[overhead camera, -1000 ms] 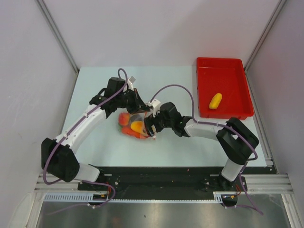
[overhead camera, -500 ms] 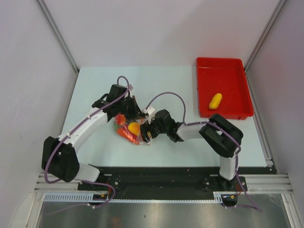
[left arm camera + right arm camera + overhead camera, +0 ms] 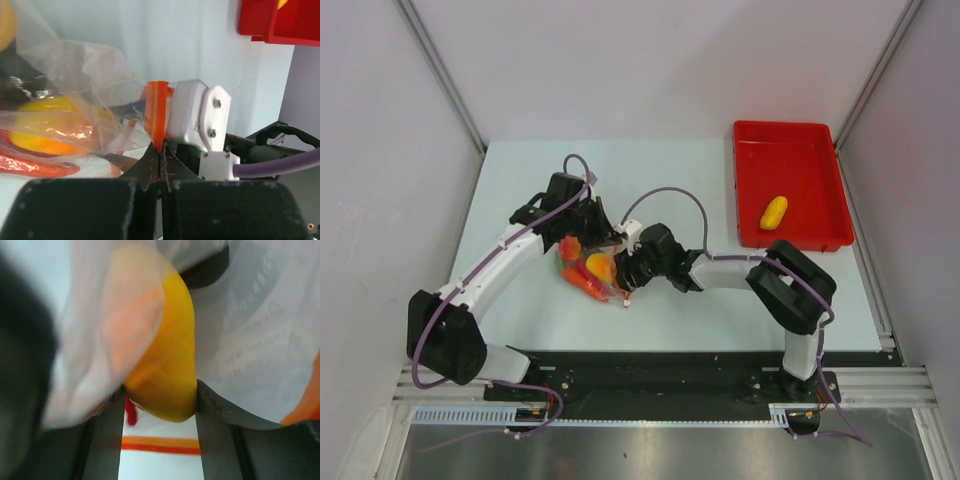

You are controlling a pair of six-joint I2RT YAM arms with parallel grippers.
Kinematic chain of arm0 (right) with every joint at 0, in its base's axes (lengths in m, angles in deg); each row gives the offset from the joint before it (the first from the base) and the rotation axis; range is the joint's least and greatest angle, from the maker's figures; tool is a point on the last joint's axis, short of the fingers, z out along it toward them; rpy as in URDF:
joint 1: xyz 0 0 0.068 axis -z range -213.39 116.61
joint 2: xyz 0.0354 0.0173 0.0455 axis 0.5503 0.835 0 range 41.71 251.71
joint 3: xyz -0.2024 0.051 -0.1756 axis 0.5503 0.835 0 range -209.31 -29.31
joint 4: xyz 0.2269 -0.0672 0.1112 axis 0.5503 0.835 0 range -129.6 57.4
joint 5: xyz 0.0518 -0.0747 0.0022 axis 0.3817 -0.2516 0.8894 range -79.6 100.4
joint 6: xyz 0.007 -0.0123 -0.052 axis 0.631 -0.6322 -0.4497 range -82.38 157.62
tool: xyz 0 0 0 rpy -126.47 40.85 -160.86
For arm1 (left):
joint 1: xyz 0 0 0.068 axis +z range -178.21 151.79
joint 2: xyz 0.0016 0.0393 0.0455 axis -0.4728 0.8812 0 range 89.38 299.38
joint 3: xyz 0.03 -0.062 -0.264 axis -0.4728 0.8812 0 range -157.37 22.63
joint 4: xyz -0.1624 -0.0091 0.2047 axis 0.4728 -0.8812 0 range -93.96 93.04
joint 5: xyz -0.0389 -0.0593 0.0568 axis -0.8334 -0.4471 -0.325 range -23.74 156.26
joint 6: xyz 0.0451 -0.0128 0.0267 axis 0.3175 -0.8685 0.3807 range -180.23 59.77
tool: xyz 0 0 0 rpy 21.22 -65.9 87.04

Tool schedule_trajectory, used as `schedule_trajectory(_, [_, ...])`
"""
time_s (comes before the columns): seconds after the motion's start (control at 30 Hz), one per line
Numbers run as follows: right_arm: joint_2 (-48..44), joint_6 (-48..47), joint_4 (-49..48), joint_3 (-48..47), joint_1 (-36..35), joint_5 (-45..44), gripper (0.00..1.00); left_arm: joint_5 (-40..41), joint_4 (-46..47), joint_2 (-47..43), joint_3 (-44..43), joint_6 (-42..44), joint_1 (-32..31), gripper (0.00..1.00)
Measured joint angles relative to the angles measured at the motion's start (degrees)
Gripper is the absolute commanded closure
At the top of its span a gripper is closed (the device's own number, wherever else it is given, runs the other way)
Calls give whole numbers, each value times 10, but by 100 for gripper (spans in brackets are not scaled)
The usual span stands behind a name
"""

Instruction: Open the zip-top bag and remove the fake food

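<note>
So the left fingers (image 3: 159, 165) are pinched tight on the bag's (image 3: 75, 65) orange zip strip (image 3: 157, 115). The right fingers (image 3: 626, 275) are squeezing a yellow piece of food (image 3: 165, 365), with plastic draped over it.

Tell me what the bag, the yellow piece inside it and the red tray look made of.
Bag: thin clear plastic film, glossy; it crinkles and shows its contents.
Yellow piece: probably hard moulded plastic, smooth with a slight sheen.
Tray: looks like rigid red plastic, uniform colour, moulded rim; finish hard to judge.
</note>
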Motion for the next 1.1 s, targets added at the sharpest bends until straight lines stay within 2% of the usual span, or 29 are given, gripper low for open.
schedule_trajectory(0.2, [-93,3,103,-6,6,-2,85,-8,-19,1,-58,34,22,100])
schedule_trajectory(0.43, [-169,29,209,-14,11,-2,88,-4,-37,3,-73,71,52,100])
schedule_trajectory(0.63, [-235,54,313,-13,52,-12,88,-4,-50,14,-91,89,55,100])
schedule_trajectory(0.73, [-287,67,353,-12,103,-23,85,-9,-52,16,-99,91,55,100])
schedule_trajectory(0.87, [-333,93,379,-17,237,-39,80,-19,-55,16,-101,95,55,100])
schedule_trajectory(0.97, [-316,115,396,-38,341,-60,78,-32,-59,16,-101,101,55,100])
schedule_trajectory(1.1, [-264,134,409,-71,411,-78,75,-51,-65,16,-101,110,55,100])
